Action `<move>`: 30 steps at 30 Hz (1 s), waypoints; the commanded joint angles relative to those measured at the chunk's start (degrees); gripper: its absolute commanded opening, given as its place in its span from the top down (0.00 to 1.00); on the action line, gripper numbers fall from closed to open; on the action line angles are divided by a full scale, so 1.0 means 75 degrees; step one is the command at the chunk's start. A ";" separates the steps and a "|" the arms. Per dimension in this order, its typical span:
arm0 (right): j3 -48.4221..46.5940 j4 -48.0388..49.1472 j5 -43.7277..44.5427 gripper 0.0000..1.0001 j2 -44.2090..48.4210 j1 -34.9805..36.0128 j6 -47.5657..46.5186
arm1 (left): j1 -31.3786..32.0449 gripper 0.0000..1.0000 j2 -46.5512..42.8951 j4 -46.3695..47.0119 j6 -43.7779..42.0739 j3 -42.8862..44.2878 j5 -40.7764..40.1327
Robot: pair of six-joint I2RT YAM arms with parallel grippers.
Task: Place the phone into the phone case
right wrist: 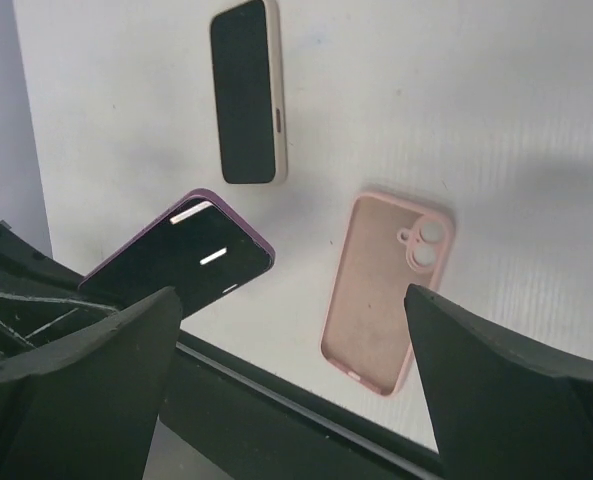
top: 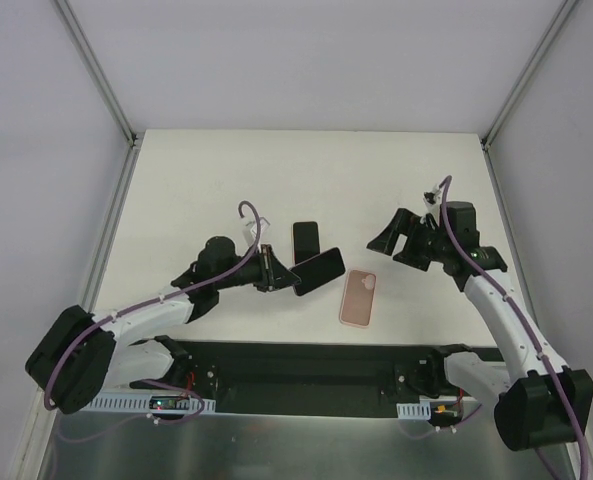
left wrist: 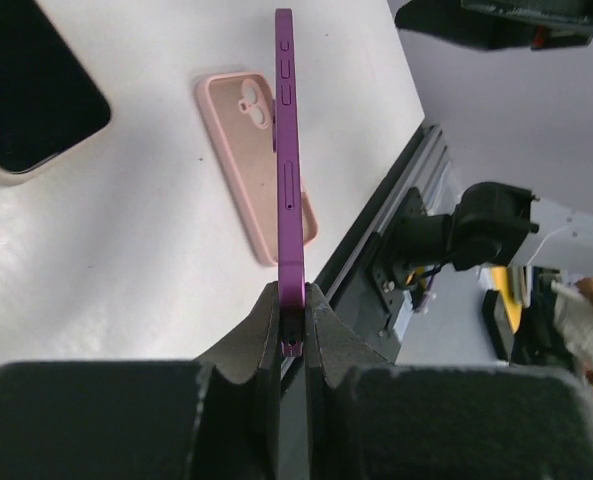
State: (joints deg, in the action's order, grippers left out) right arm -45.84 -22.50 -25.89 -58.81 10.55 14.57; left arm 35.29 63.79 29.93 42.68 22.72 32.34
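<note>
The left gripper (left wrist: 292, 300) is pinching the purple phone (left wrist: 289, 150) by one short end, with a pad pressed on each face. The phone juts straight out ahead of the fingers, lifted off the table (top: 226, 180) and tilted, its dark screen turned partly upward. The pink case (left wrist: 251, 165) lies flat with its hollow side up, just past the phone's free end and lower. The right gripper (top: 398, 248) hangs spread wide and holds nothing, on the far side of the case from the left gripper.

The step in hand looks like carrying the phone over the case and lining it up. To do it well, I would roll the wrist until the phone's back faces the hollow, match the long sides, and bring the camera end over the round cut-out. One end should go in first, then the rest be pressed flat. The hold is only at the tip, so the phone may pivot; slow moves suit it.

A second phone (top: 306, 240) lies flat close beside the held one, just beyond the left fingers, so any swing that way could clip it. The case sits close to the table's near edge and the black rail (top: 306, 355), where a push might slide it off; the free room is on the far side of both grippers
</note>
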 commanded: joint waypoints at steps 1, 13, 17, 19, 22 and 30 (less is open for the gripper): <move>-0.0016 -0.0642 0.0931 0.04 0.0610 -0.0128 0.0682 | 0.0940 1.00 0.0539 0.2008 0.1363 0.0146 -0.1544; 0.0464 -0.1394 0.1987 0.03 0.1407 -0.0527 0.1269 | 0.2865 1.00 0.2789 0.3847 0.3145 0.0521 -0.4194; 0.0499 -0.1511 0.1847 0.03 0.1384 -0.0527 0.1152 | 0.3216 1.00 0.3423 0.4188 0.3531 0.0697 -0.4569; 0.0581 -0.1546 0.1788 0.03 0.1360 -0.0527 0.1116 | 0.3357 1.00 0.3623 0.4515 0.3661 0.0639 -0.4815; 0.0779 -0.1512 0.1683 0.03 0.1325 -0.0527 0.1104 | 0.3462 1.00 0.3577 0.4308 0.3626 0.0510 -0.5061; 0.1214 -0.1312 0.1507 0.03 0.1220 -0.0527 0.1104 | 0.3662 0.90 0.3459 0.3661 0.3462 0.0428 -0.5155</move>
State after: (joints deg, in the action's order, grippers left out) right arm -37.26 -32.88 -13.28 -49.32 6.94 22.24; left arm 61.52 91.61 53.78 68.18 25.36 -4.10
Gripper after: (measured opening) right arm 0.971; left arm 0.079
